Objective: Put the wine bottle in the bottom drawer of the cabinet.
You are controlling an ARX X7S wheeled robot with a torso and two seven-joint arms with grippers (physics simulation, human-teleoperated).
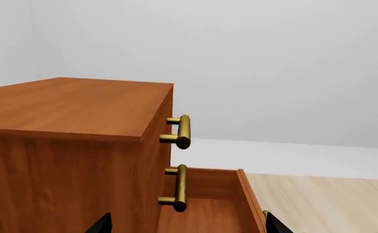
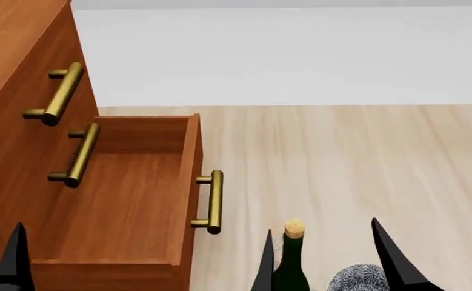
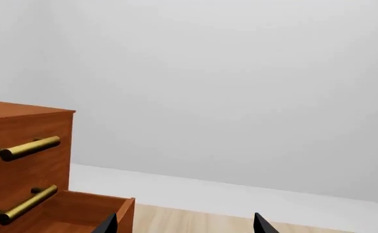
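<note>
The cabinet (image 2: pixel 9 73) stands at the left of the head view, and its bottom drawer (image 2: pixel 122 200) is pulled out, showing a bare wooden inside. The wine bottle (image 2: pixel 291 270) stands upright at that view's lower edge, cork up, to the right of the drawer's front. My right gripper (image 2: pixel 322 230) is open, and the bottle shows between its two black fingers, close to the left one and ungripped. Nothing lies between the right gripper's (image 3: pixel 185 221) tips in its wrist view. My left gripper (image 1: pixel 185 224) is open beside the cabinet (image 1: pixel 66 107), short of the drawer (image 1: pixel 208 204).
A patterned blue-white bowl (image 2: pixel 355 280) sits just right of the bottle. The drawer's brass handle (image 2: pixel 211 203) sticks out toward the bottle. Two upper drawer fronts stay closed. Pale wood floor (image 2: pixel 341 157) stretches to a white wall.
</note>
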